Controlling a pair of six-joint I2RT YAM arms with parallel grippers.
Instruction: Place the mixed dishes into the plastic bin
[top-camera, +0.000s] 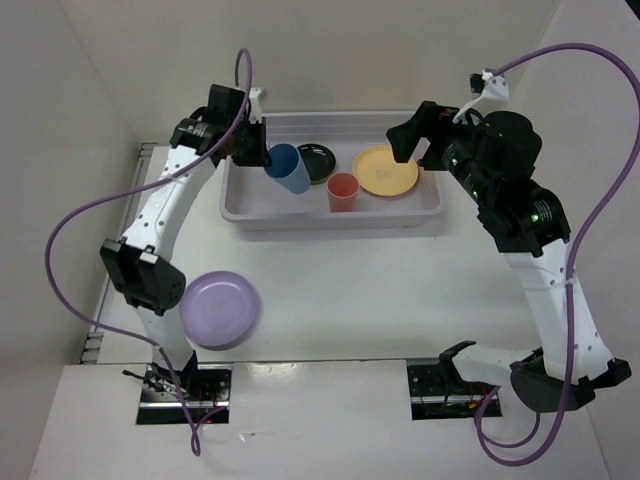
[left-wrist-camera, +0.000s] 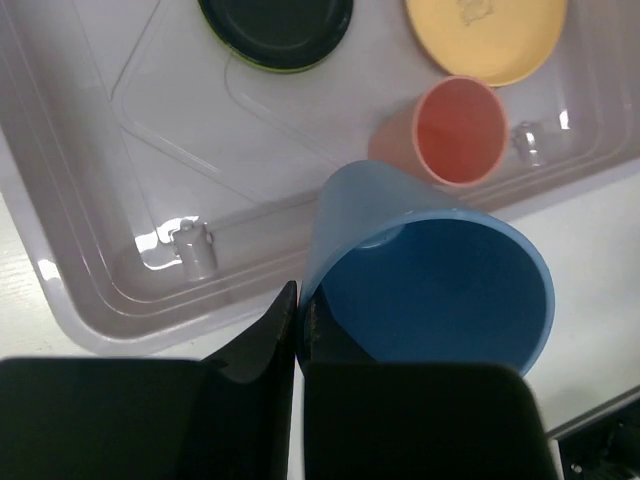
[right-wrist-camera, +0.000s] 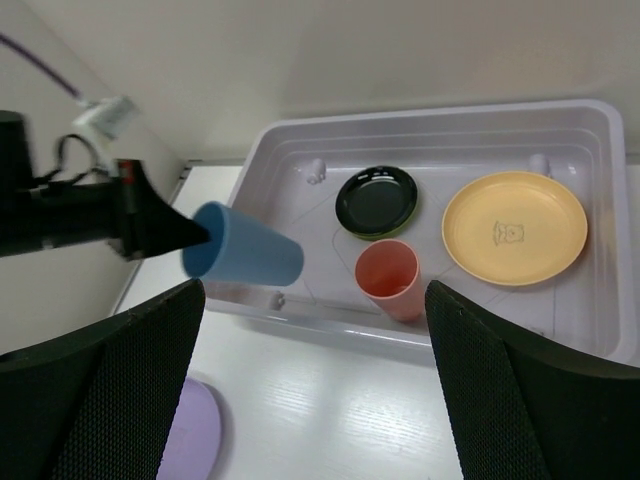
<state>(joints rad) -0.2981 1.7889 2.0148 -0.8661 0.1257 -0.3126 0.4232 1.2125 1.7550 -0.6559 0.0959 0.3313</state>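
My left gripper is shut on the rim of the blue cup and holds it tilted over the left part of the plastic bin. In the left wrist view one finger is inside the cup and one outside. In the bin lie the black plate stacked on the lime-green plate, the upright coral-red cup and the yellow-orange plate. The lavender plate lies on the table at the near left. My right gripper is open and empty above the bin's right side.
The left arm's elbow hangs beside the lavender plate. White walls close in the table at the back and both sides. Purple cables loop off both arms. The bin's near wall stands between the table and the dishes.
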